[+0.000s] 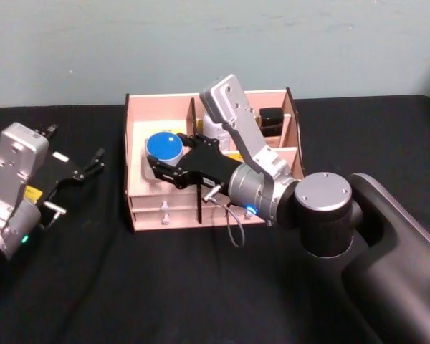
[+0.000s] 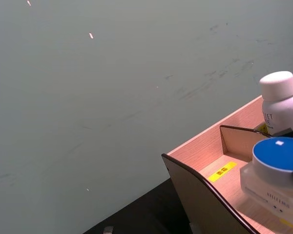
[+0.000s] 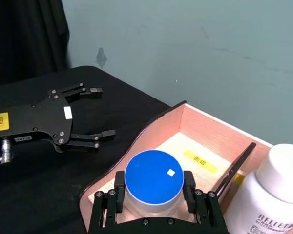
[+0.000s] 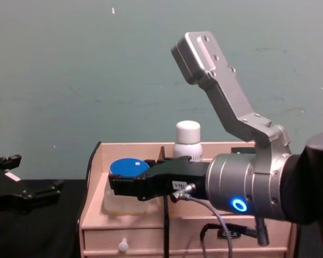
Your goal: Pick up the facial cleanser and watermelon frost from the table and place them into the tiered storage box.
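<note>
Jaws of right gripper (image 3: 154, 195) flank blue-lidded jar (image 3: 154, 179) in tiered storage box (image 3: 205, 134).

The right arm bends in from four o'clock, its right gripper (image 1: 173, 169) pointing toward nine o'clock, fingers clamped. The left gripper (image 1: 93, 162) rests at nine o'clock, fingers spread apart.
</note>
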Robot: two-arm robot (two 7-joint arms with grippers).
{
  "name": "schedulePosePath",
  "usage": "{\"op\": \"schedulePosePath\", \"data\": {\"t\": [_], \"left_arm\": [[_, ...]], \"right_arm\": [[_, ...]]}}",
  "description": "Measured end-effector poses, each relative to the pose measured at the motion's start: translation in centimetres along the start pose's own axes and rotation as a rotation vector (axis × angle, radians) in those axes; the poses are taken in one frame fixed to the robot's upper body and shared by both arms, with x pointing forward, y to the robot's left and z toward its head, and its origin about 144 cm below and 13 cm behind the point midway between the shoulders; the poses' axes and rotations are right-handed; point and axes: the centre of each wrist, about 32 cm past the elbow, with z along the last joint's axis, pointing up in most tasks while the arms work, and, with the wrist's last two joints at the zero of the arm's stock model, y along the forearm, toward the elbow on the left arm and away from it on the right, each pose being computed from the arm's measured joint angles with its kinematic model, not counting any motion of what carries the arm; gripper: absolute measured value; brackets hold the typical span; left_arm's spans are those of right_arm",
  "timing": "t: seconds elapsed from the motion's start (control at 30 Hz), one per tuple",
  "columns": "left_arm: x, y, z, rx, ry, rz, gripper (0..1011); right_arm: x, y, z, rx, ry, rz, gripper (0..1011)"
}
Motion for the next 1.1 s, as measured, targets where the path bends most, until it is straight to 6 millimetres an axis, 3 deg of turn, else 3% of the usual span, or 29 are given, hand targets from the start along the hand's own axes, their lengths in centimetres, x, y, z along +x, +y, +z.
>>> {"op": "schedulePosePath", "data": {"t": [0.33, 0.7, 1.1], "left_arm": [[0.0, 0.0, 0.0, 0.000, 0.000, 0.000, 1010], [0.0, 0.0, 0.0, 0.000, 0.000, 0.000, 1009], [0.0, 0.0, 0.0, 0.000, 0.000, 0.000, 1010]], "right_arm": [[0.0, 0.0, 0.0, 0.000, -0.002, 0.002, 731], [0.0, 0.0, 0.0, 0.001, -0.001, 0.001, 1000], [-0.3, -2.0, 0.7, 0.109, -0.072, -0.039, 1002]]}}
